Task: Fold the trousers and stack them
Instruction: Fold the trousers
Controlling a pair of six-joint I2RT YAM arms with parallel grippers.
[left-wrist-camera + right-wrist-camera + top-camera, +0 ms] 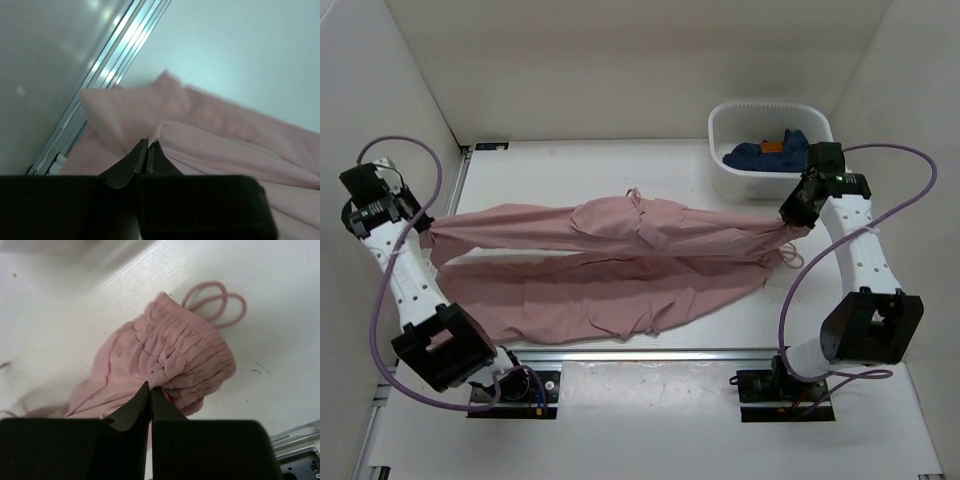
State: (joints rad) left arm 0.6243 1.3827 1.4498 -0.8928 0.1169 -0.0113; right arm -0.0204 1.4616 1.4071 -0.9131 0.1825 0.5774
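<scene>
Two closed pinches hold the dusty-pink trousers point(620, 262) stretched across the middle of the bench point(560, 170). My left end effector point(428, 232) is clamped on the leg ends near the left edge and my right end effector point(790, 226) on the gathered waistband near the right edge, a hold I judge is meant to draw the cloth taut and flat for folding. White bench, plain white walls, and a white bin point(722, 128) with a navy garment point(760, 154) at the far right corner.
</scene>
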